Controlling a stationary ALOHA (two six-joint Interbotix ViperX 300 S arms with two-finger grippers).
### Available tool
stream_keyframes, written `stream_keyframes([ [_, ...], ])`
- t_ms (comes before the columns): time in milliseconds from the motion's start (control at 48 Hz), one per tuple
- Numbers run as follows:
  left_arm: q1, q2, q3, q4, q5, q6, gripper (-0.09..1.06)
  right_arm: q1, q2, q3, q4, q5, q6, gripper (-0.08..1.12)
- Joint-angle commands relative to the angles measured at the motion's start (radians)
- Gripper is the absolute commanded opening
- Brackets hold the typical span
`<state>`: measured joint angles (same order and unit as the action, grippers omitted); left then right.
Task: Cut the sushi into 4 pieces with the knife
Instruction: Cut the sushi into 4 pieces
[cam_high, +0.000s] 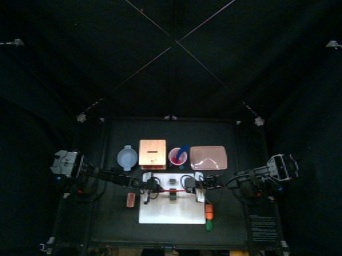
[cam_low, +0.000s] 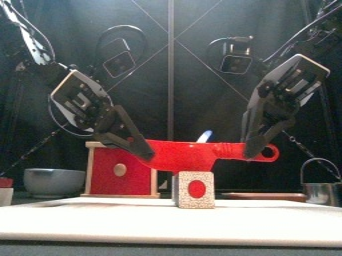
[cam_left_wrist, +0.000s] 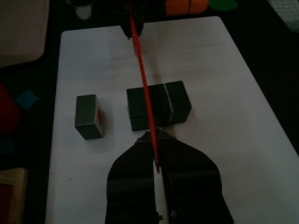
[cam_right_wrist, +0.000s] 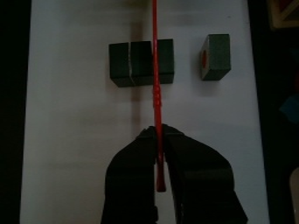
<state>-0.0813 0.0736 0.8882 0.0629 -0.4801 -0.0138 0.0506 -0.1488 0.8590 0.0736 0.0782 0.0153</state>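
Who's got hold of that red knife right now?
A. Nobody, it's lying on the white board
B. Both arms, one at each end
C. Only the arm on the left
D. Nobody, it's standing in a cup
B: in the front view the left gripper is shut on one end of the red knife and the right gripper on the other, holding it level above the sushi roll.
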Motion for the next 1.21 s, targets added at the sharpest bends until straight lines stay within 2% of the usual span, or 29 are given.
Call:
stream_keyframes([
  [21,0.005,-0.012,-0.021,0.005,-0.028,0.006,0.26,-0.014,-0.031,-0.026,-0.008,-0.029,-0.003,0.07],
  [375,-0.002,0.04,-0.025,-0.003,-0.029,0.002,0.26,-0.009,0.0,-0.017,0.009,-0.029,0.0,0.07],
  [646,-0.04,0.078,-0.028,-0.035,-0.028,0.0,0.26,-0.002,0.041,-0.017,0.032,-0.037,0.0,0.07],
  [938,-0.055,0.097,-0.029,-0.052,-0.029,0.0,0.26,0.002,0.071,-0.015,0.044,-0.048,0.0,0.07],
  [1208,-0.049,0.192,-0.044,-0.071,-0.029,0.003,0.26,0.003,0.149,-0.017,0.051,-0.055,0.0,0.07],
])
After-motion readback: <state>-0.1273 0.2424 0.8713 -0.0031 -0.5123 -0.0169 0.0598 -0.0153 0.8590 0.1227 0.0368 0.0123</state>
